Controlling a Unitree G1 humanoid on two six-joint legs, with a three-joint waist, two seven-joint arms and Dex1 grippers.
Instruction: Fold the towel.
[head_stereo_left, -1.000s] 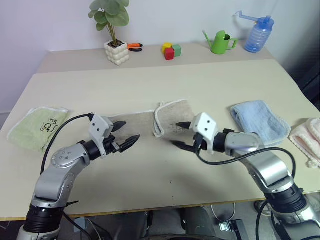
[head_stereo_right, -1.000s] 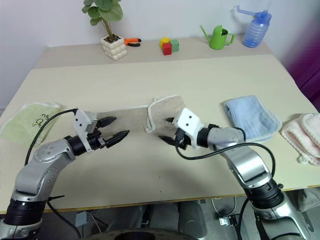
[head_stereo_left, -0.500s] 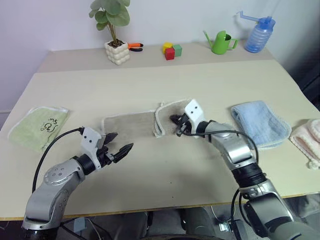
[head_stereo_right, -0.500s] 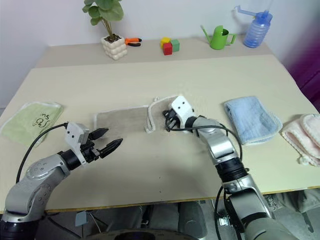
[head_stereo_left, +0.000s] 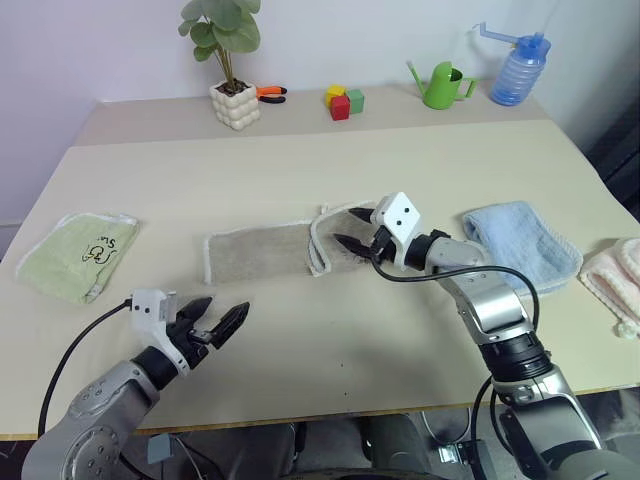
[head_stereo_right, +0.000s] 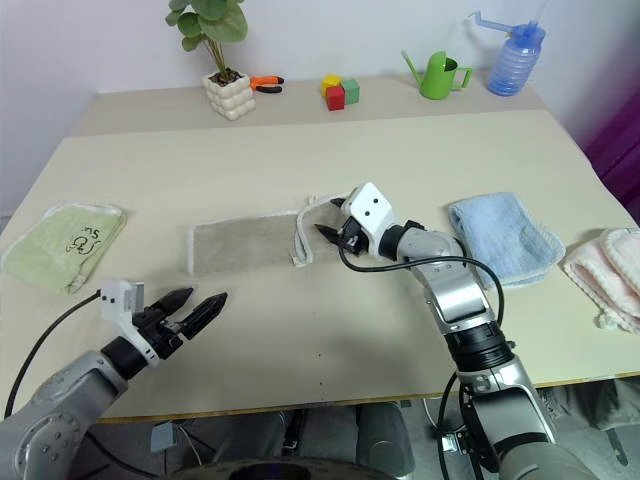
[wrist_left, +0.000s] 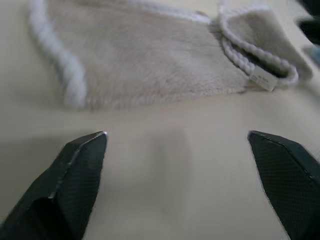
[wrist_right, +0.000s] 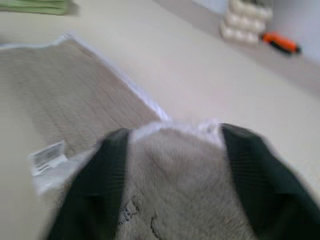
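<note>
Folding in hand | towel (head_stereo_left: 262, 255) partly doubled at its 3 o'clock end | right hand (head_stereo_left: 353, 229) spread over fold, gripping nothing | left hand (head_stereo_left: 220, 319) spread above tabletop (head_stereo_left: 330, 160) | next: folded edge to be pinched.

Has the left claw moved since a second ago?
Yes. The left claw has drawn back from the towel, toward the table's near edge, and stands open.

A robot test room: bare beige table (head_stereo_left: 420, 150) with staged towels, toy blocks (head_stereo_left: 340, 101), potted plant (head_stereo_left: 228, 60).
</note>
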